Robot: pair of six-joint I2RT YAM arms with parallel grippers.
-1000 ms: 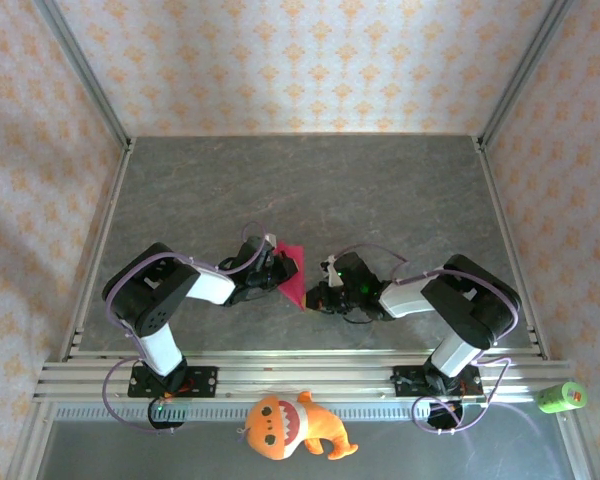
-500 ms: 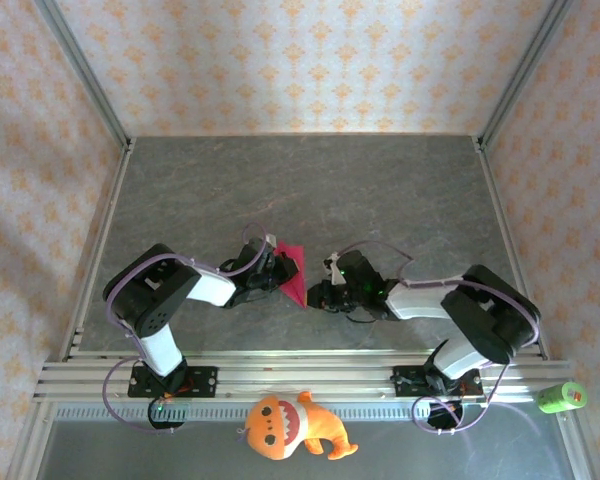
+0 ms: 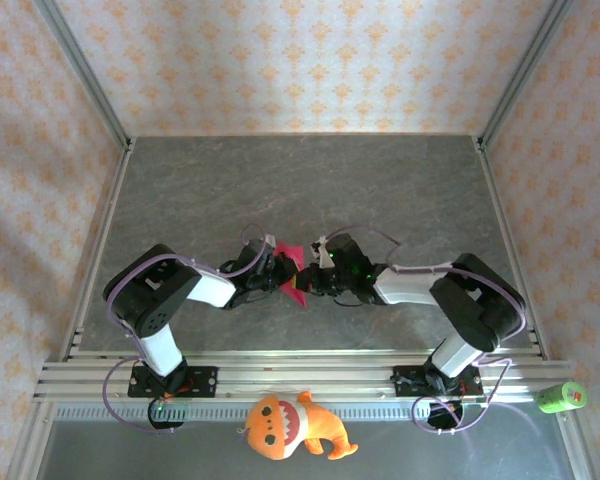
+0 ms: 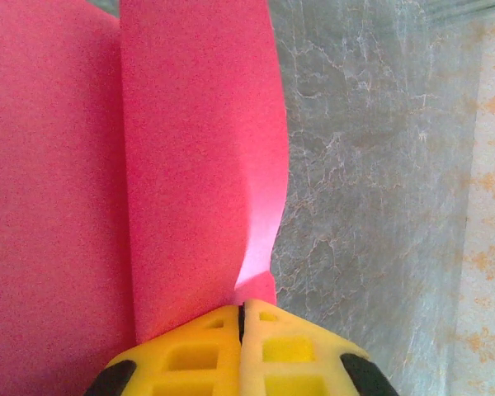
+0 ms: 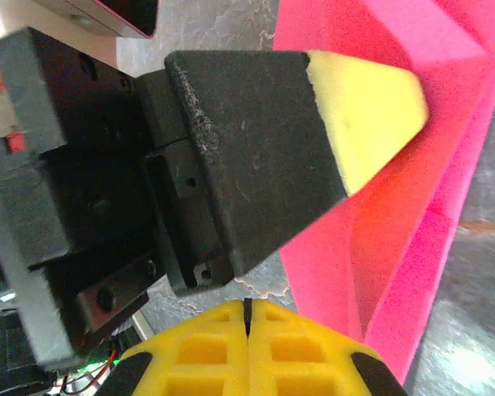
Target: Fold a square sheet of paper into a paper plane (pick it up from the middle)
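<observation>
The worktop is viewed from above, behind the arm bases. The pink paper, small in that view, is seen very close by both wrist cameras.

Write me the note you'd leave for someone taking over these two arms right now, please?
Left gripper: shut on the pink paper, pinching it at one edge and holding it down at the table top.
Right gripper: shut, nothing seen between its pads, close beside the paper and the left gripper.
Done: paper picked up, some folds creased in.
Left: it is not yet a pointed plane; finish the folds.
</observation>
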